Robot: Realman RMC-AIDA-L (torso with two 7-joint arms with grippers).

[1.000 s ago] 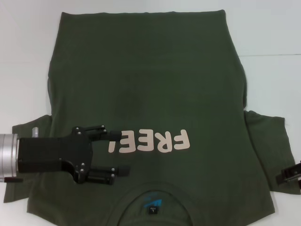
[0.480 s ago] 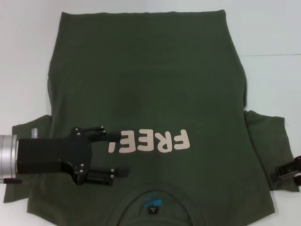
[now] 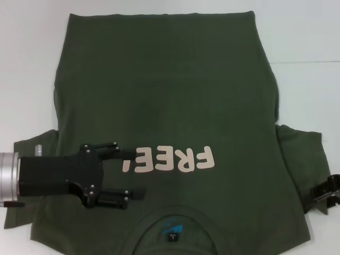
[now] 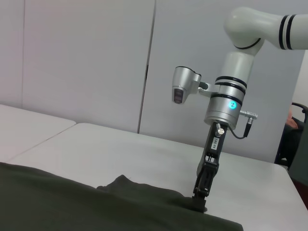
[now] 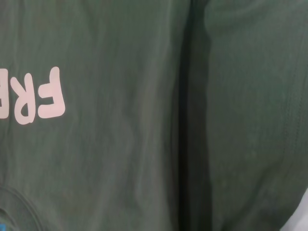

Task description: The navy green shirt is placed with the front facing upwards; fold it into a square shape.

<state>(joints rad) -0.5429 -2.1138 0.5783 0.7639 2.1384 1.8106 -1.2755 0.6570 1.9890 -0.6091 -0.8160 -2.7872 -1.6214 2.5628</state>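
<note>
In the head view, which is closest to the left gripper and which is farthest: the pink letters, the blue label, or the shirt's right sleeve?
From the left gripper:
1. Pink "FREE!" lettering, beside its fingers on the chest.
2. Blue collar label, nearer the robot, mid-shirt.
3. Right sleeve, far across by the right gripper.

surface: flat white table, seam line crossing its right side | lying on it: dark olive-green short-sleeved cotton T-shirt spread flat, front up, pale pink "FREE!" lettering, both sleeves out sideways

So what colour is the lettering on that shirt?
Pale pink, against the dark olive-green shirt; the lettering shows best in the head view.
</note>
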